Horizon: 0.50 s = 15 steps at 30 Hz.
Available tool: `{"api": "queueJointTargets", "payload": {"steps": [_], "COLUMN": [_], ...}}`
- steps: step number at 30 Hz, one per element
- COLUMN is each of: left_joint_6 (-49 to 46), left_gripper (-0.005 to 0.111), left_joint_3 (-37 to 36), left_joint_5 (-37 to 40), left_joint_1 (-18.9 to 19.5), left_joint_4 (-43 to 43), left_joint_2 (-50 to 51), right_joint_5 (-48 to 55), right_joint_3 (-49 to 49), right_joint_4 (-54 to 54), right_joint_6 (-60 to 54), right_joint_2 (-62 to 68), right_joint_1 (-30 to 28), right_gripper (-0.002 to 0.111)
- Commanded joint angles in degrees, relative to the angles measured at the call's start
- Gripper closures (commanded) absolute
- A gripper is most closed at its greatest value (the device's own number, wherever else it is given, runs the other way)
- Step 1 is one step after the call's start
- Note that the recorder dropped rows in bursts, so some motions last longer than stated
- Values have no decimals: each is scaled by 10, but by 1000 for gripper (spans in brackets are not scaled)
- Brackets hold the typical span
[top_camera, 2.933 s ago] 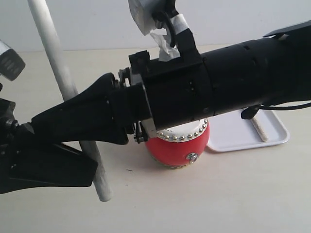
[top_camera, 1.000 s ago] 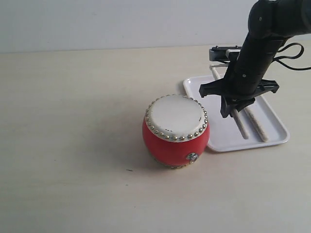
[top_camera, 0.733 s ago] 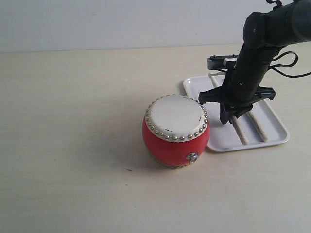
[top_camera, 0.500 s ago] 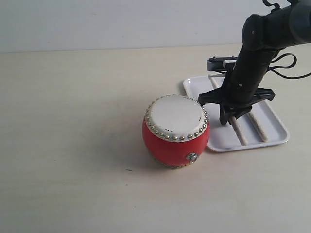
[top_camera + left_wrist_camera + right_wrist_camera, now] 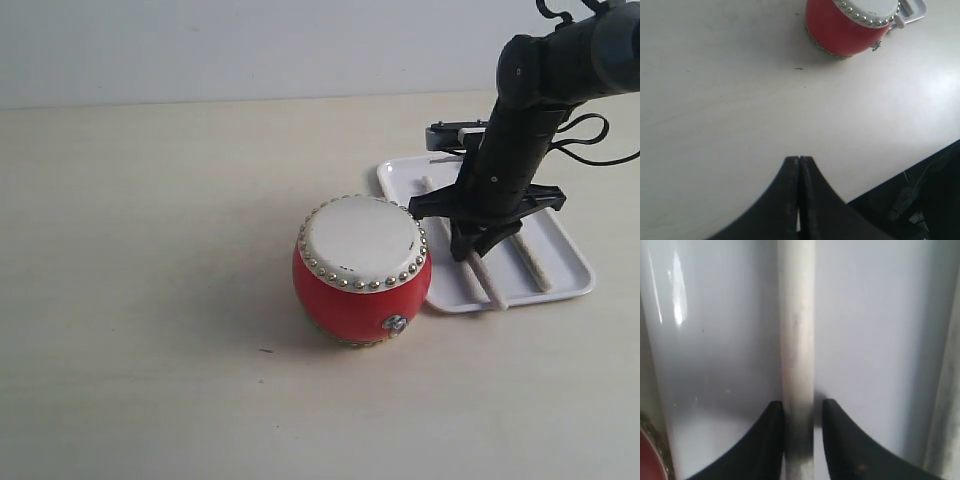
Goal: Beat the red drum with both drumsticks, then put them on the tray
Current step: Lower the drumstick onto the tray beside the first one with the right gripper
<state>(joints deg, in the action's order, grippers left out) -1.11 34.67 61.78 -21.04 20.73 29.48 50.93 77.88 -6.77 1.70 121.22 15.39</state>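
Note:
The red drum [image 5: 362, 285] stands upright on the table, its white skin up; it also shows in the left wrist view [image 5: 850, 27]. Right of it lies the white tray [image 5: 400, 175]. One drumstick [image 5: 487, 288] lies along the tray under my right gripper [image 5: 472, 250]. In the right wrist view this drumstick [image 5: 796, 315] runs between the fingers of my right gripper [image 5: 804, 410], which is open, with a small gap on one side. The second drumstick [image 5: 533, 262] lies beside it on the tray. My left gripper [image 5: 799, 159] is shut on nothing, over bare table away from the drum.
The tray [image 5: 865, 315] fills the right wrist view, with the second drumstick [image 5: 950, 390] at its edge and the drum's rim [image 5: 647, 455] in a corner. A table edge [image 5: 900, 167] runs close to the left gripper.
The right gripper has lowered its drumstick flat onto the tray and its jaws have parted. The left arm, which showed at the left edge of the exterior view earlier, has gone out of that view.

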Motion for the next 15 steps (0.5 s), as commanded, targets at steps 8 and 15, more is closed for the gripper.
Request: {"api": "queueJointTargets", "payload": {"steps": [8, 15], "left_joint_6": [5, 3], "left_gripper": [107, 107], "left_joint_3": [0, 0], "left_joint_5": [-7, -7], "left_joint_1": [-1, -1], "left_joint_4": [-4, -4], "left_joint_2": [-5, -5], "right_joint_5": [-4, -17], "right_joint_3": [3, 3], "right_joint_4": [3, 5], "right_joint_6": [0, -17], "right_joint_2": [-26, -49], "right_joint_1": [-2, -2], "right_gripper": [66, 66]}}
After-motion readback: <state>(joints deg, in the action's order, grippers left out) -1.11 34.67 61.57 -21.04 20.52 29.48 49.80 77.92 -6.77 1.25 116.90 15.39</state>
